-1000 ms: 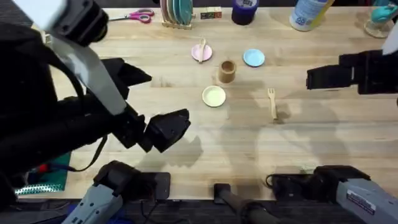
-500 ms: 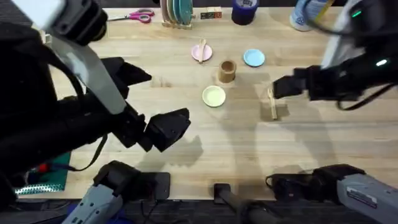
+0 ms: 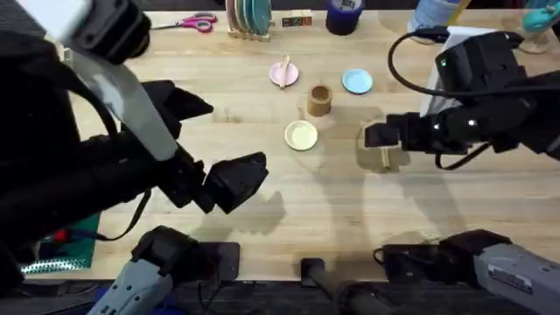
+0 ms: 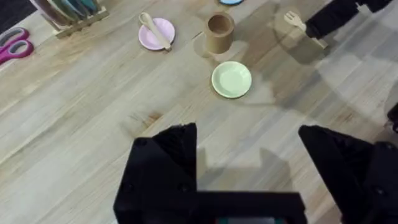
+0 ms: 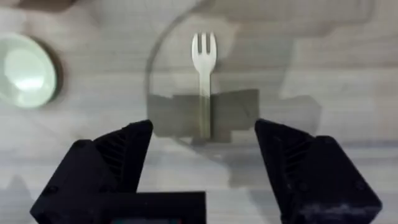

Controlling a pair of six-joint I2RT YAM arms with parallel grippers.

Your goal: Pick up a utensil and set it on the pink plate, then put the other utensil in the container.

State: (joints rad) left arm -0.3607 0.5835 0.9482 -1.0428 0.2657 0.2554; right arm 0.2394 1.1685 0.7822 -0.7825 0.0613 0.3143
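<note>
Nearest the bases, the left gripper (image 3: 229, 181) hangs open and empty high over the bare pale wooden table (image 3: 262, 236), just as it did a second ago; it has not moved between the frames. The change is all on the right: the right gripper (image 3: 378, 136), which a second ago sat far out at the right edge, has swung in and now hovers directly over the small pale wooden fork (image 5: 203, 74). Its black fingers (image 5: 118, 155) stand wide apart on either side of the handle, holding nothing, and the fork lies flat on the table, prongs pointing away from the wrist. That suggests the second step is beginning, with a descent and closing still to come. Farther out, beyond the pale yellow-green plate (image 3: 301, 135), the small tan-brown cylindrical cup (image 3: 319, 100) stands upright and looks empty. Farthest, the small pale wooden spoon (image 4: 154, 30) already rests across the round pale pink plate (image 4: 163, 37), so the first step looks finished.
</note>
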